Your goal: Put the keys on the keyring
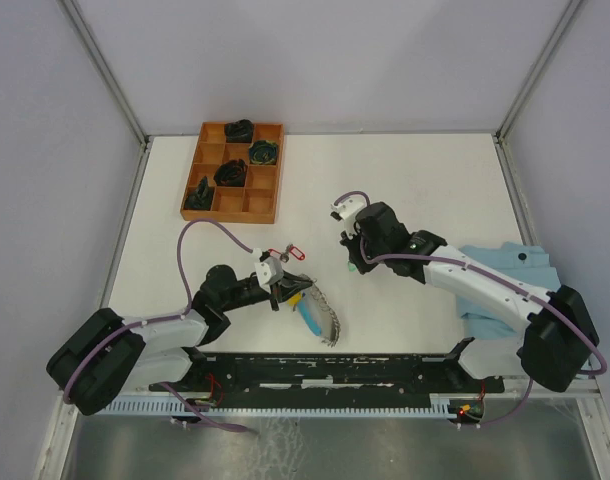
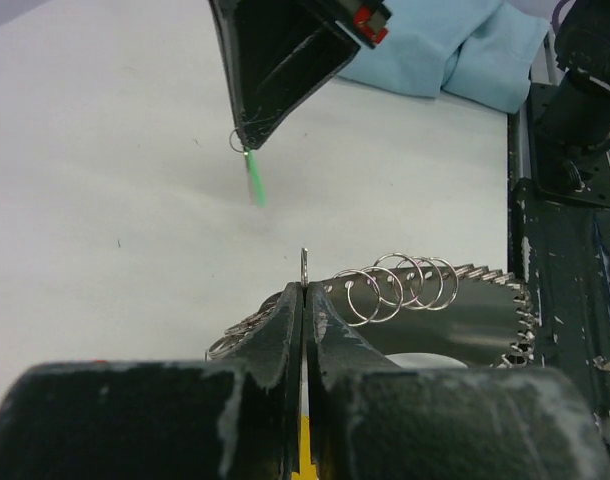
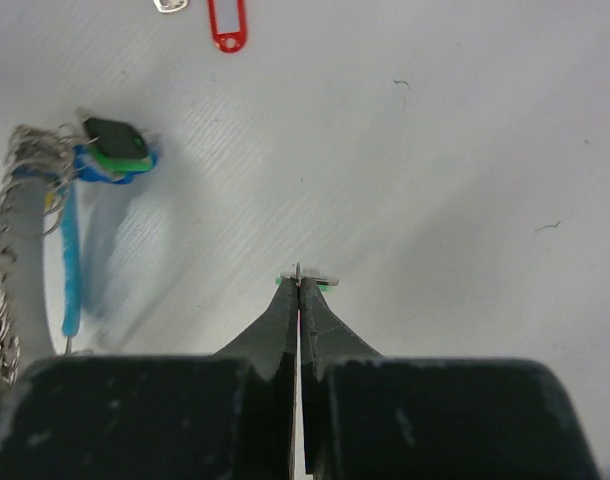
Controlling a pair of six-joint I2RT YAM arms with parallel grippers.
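The white, matte surface carries a wooden tray at its far left, divided into square compartments, several of which hold dark bundles too small to make out. A soft, crumpled light-blue cloth lies on the right side.

The keyring hangs from the left hand, near the middle of the near edge. It is a floppy curve of shiny silver wire loops with a smooth light-blue sleeve. A black tag stacked over a green one sits at one end of it.

The left hand is closed, its dark fingers pinching one thin wire loop of the keyring edge-on. The right hand is also closed, clamping a small piece of silver metal; the narrow green tag hangs below it from a tiny ring, above the surface.

A red tag, an oblong plastic frame with a pale centre, lies flat on the surface beyond the keyring, with a silver key just beside it.
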